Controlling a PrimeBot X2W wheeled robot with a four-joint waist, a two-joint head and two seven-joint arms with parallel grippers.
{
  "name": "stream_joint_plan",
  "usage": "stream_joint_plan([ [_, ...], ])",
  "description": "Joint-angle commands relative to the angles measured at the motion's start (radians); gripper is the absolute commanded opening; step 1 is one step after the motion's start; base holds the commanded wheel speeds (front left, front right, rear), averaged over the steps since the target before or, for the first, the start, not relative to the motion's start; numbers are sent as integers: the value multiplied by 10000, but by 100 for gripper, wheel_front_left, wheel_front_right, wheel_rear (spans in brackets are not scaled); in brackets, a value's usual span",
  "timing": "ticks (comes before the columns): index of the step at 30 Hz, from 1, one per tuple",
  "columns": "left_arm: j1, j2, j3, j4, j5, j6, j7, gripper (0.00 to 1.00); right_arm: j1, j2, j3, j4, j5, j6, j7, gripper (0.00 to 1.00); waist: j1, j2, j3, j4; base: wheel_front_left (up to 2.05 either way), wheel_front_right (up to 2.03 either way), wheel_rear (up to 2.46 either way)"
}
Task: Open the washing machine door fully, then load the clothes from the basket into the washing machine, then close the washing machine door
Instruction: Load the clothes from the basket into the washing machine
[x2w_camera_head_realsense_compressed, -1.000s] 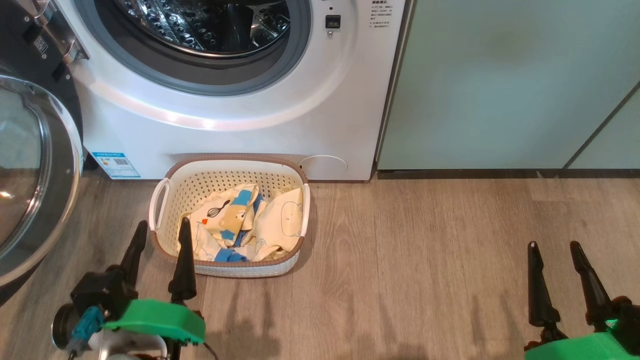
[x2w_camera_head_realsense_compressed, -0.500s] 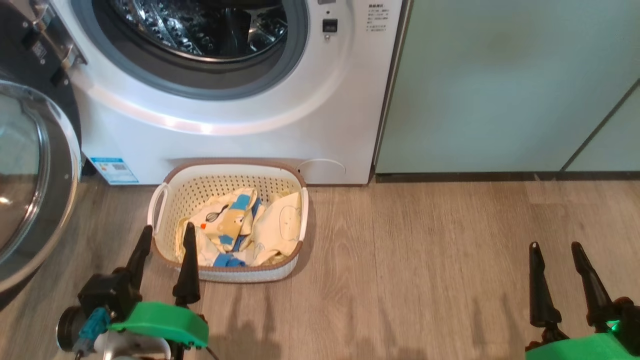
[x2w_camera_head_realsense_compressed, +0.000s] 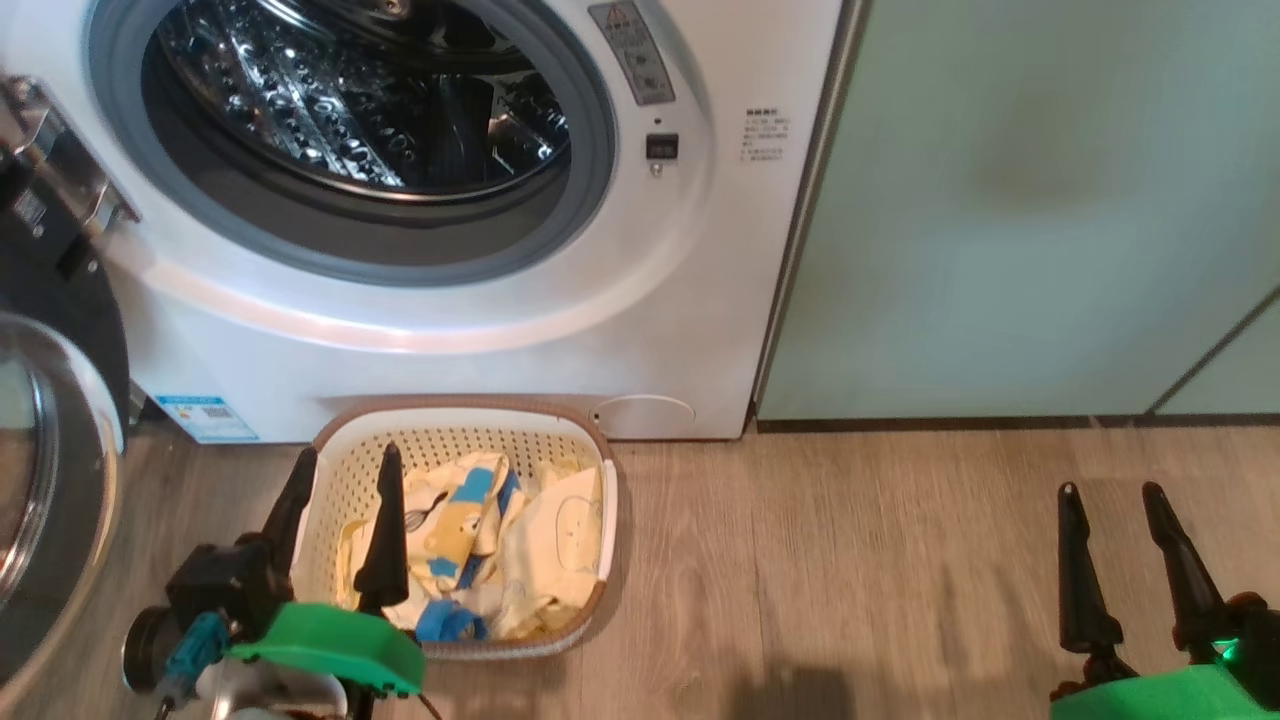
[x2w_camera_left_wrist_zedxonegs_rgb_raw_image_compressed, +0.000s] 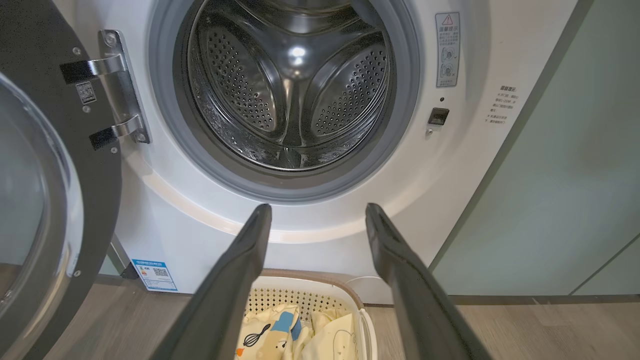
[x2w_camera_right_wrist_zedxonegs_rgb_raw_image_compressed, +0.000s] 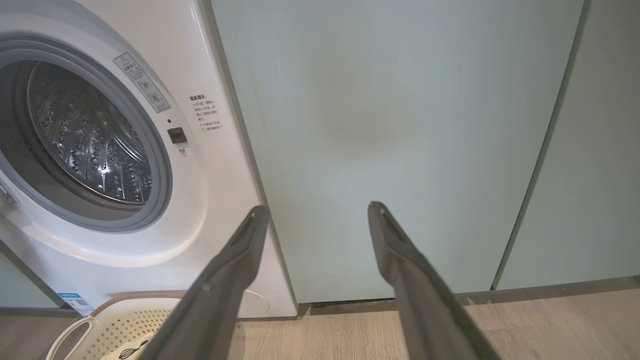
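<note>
The left gripper (x2w_camera_head_realsense_compressed: 349, 450) stands wide open and holds nothing. Its two dark fingers are seen over the left side of the basket (x2w_camera_head_realsense_compressed: 460, 410). The clothes (x2w_camera_head_realsense_compressed: 540, 530), pale yellow with blue patches, lie inside the basket. Just behind the basket is the white washing machine (x2w_camera_head_realsense_compressed: 400, 370), with its steel drum (x2w_camera_head_realsense_compressed: 360, 110) uncovered. The washing machine door (x2w_camera_head_realsense_compressed: 50, 430) hangs open to the left of the basket. The right gripper (x2w_camera_head_realsense_compressed: 1109, 488), also wide and empty, is well to the right of the basket, over the wooden floor (x2w_camera_head_realsense_compressed: 850, 560).
</note>
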Motion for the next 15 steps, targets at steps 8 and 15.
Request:
stream_joint_plan([
  [8, -439, 227, 244, -272, -51, -2, -107, 100, -304, -91, 196, -337, 92, -29, -95, 100, -3, 0, 70, 25, 63, -63, 0],
  [15, -441, 303, 180, -230, -48, -2, -101, 100, -313, -91, 195, -335, 109, -29, -95, 100, -3, 0, 44, 37, 0, 0, 0],
])
